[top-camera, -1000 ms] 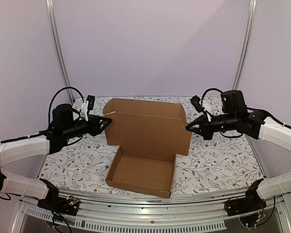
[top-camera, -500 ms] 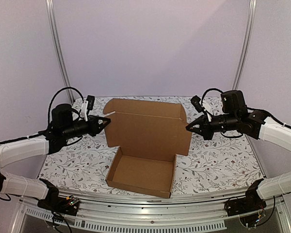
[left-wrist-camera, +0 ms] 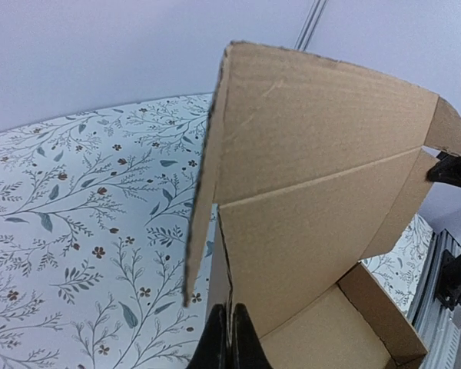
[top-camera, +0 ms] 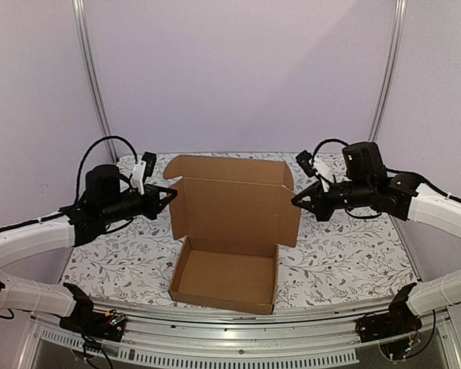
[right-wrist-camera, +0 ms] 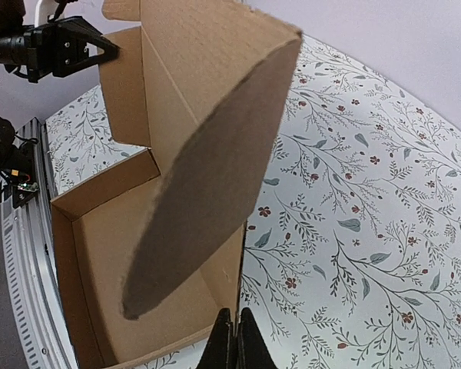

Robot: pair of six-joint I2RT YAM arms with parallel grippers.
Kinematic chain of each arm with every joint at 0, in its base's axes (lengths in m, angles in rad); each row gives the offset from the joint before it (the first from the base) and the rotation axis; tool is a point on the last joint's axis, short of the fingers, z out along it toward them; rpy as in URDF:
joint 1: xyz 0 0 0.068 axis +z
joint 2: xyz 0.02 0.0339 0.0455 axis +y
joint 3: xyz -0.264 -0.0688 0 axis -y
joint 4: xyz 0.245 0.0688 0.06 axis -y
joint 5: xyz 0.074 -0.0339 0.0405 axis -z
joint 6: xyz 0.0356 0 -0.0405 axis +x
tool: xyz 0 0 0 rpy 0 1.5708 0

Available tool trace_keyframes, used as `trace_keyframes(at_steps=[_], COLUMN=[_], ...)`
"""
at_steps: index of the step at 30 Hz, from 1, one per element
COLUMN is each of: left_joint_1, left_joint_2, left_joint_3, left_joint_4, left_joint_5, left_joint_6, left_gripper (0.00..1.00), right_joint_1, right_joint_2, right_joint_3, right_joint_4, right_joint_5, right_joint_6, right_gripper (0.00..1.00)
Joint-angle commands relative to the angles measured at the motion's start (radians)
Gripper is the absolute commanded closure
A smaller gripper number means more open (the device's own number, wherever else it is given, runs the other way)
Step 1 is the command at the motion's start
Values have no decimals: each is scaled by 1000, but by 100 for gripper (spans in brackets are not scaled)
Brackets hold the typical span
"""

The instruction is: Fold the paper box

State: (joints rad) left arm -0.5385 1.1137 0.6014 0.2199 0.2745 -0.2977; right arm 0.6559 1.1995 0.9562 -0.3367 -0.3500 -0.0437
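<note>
From above, the paper box [top-camera: 234, 207] is plain brown corrugated cardboard, matte and unprinted. It forms a shallow rectangular tray, and its broad lid stands upright behind the tray with a folded strip along the top. The left gripper [top-camera: 174, 195], black and pointed, meets the lid's left edge. The right gripper [top-camera: 294, 202] meets the lid's right edge, so the box sits between the two tools. It rests on a white tablecloth [top-camera: 346, 261] printed with grey-green sprigs and small dark flowers. Aluminium posts [top-camera: 92, 77] rise in front of pale lilac walls.

In the left wrist view, the left gripper [left-wrist-camera: 229, 334] has its dark fingers pinched together on the paper box [left-wrist-camera: 315, 192], and a crease of the lid runs straight down between them. Up and to the right of the tips the lid spreads, showing a faint fluted grain and a raw, ragged cut edge. A narrow side flap hangs just to the left of the tips. The tablecloth [left-wrist-camera: 77, 215] lies beyond it.

In the right wrist view, the right gripper [right-wrist-camera: 232, 334] is closed, with its tips at the edge of the lid's side flap. I cannot tell whether cardboard is nipped between them. A round-ended flap [right-wrist-camera: 215, 169] juts above and left of the fingers, and the open tray lies to their left. The tablecloth [right-wrist-camera: 369, 192] spreads to their right.
</note>
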Motion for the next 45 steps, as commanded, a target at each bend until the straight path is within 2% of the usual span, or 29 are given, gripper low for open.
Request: trace_keyframes(at_steps=[1, 14, 18, 30, 35, 45], left_joint_1=[-75, -283, -351, -543, -606, -688], left_joint_2=[-31, -63, -75, -131, -127, -26], left_joint_3=[33, 23, 17, -67, -97, -48], left_joint_4=[-91, -133, -156, -125, -101, -145], left_joint_5=[-136, -401, -490, -730, -821, -927], left_joint_6=[18, -59, -53, -59, -107, -202], left_gripper=[100, 100, 100, 100, 100, 100], right_joint_1=[84, 345, 436, 634, 681, 728], right_joint_2=[22, 26, 38, 111, 141, 190], right_joint_3=[33, 21, -5, -61, -83, -97], right_joint_4=[27, 118, 169, 353, 405, 407], right_joint_5=[181, 618, 786, 1151, 1253, 1310], right_joint_6=[77, 253, 264, 327, 368, 425], right_gripper=[100, 100, 100, 100, 100, 100])
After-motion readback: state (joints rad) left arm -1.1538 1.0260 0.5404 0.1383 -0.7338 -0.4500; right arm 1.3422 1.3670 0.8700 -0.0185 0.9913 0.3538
